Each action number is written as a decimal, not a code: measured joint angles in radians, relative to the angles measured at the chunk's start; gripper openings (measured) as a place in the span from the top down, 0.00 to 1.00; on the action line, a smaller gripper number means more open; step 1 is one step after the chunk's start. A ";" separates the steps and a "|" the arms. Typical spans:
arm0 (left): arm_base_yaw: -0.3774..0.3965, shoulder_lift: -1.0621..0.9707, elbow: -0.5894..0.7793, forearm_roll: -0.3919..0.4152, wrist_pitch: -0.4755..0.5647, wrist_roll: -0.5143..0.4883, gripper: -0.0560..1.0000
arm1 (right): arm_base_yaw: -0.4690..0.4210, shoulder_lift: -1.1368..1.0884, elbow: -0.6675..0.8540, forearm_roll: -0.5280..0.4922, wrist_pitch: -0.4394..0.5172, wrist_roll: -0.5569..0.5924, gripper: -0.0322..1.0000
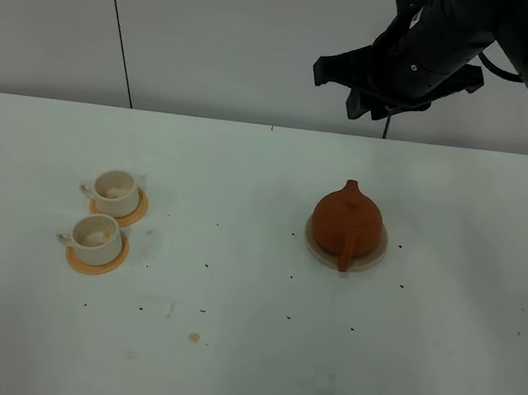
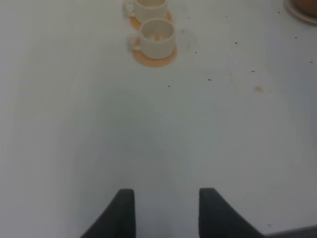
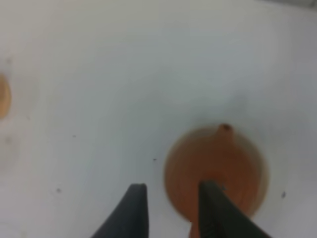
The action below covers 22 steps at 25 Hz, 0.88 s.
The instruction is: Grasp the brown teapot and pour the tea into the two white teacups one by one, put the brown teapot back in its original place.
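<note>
The brown teapot (image 1: 346, 219) stands on its beige coaster (image 1: 371, 259) right of the table's middle, handle toward the near edge. My right gripper (image 1: 389, 102) hangs high above and behind it, open with nothing between its fingers (image 3: 134, 210); below them the wrist view shows the blurred teapot (image 3: 218, 166). The two white teacups (image 1: 115, 193) (image 1: 95, 238) sit on orange saucers at the left. My left gripper (image 2: 166, 201) is open and empty high over bare table, with the cups (image 2: 157, 35) far ahead of it. That gripper is outside the exterior high view.
Small dark specks and a brownish stain (image 1: 194, 337) dot the white table (image 1: 214, 372). A grey wall (image 1: 221, 28) rises behind the table's far edge. An orange saucer edge (image 3: 3, 96) shows in the right wrist view.
</note>
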 joint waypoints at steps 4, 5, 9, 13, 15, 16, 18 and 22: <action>0.000 0.000 0.000 0.000 0.000 0.000 0.59 | -0.020 0.000 0.001 -0.037 0.011 0.165 0.73; 0.000 0.000 0.000 0.000 0.000 0.000 0.59 | -0.024 0.000 0.001 -0.036 0.011 0.188 0.73; 0.000 0.000 0.000 0.000 0.000 0.000 0.59 | -0.029 0.000 0.001 -0.001 0.011 0.211 0.73; 0.000 0.000 0.000 0.000 0.000 0.000 0.59 | -0.029 0.001 0.001 0.012 0.011 0.192 0.73; 0.000 0.000 0.000 0.000 0.000 0.000 0.59 | -0.029 0.012 0.001 0.020 0.011 0.176 0.73; 0.000 0.000 0.000 0.000 0.000 0.000 0.59 | -0.029 0.023 0.001 0.025 0.011 0.172 0.73; 0.000 0.000 0.000 0.000 0.000 0.000 0.59 | -0.029 0.050 0.010 0.049 0.009 0.169 0.73; 0.000 0.000 0.000 0.000 0.000 0.000 0.59 | -0.029 0.082 0.094 0.087 0.010 0.154 0.73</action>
